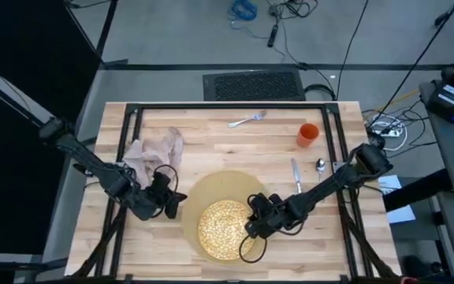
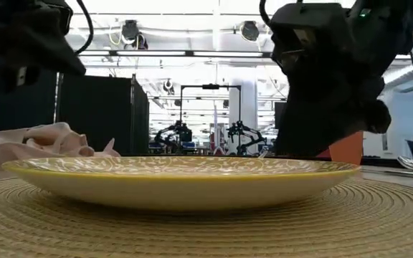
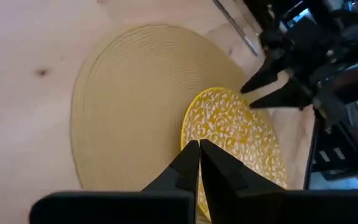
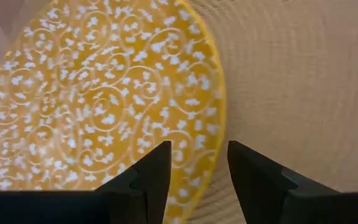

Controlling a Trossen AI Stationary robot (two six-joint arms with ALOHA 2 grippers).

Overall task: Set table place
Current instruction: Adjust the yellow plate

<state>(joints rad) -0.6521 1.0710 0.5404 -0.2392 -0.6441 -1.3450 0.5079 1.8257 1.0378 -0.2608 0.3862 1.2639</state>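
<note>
The right gripper has its two fingers parted with nothing between them, poised just over the plate's edge, so the yellow rim runs through the gap as the wrist camera sees it. In the overhead view this gripper sits at the plate's right side, on the placemat. The left gripper has its fingers pressed together, empty, pointing across the placemat toward the plate; from above it hangs over bare wood just beside the placemat's left edge.

The yellow plate lies flat on the round tan placemat, but off-centre: it sits toward the near edge of the mat, its front rim about reaching that edge. The low view confirms the plate resting level on the woven mat.

The coming move likely turns on the plate's rim, which lies directly under the right fingers, far nearer to them than to the left arm; a pinch there and a short slide away from the table's near edge would centre it.

The rest of the setting waits farther out on the table: the crumpled napkin near the left arm, the fork by the far edge, the orange cup, and the knife and spoon close to the right forearm.
</note>
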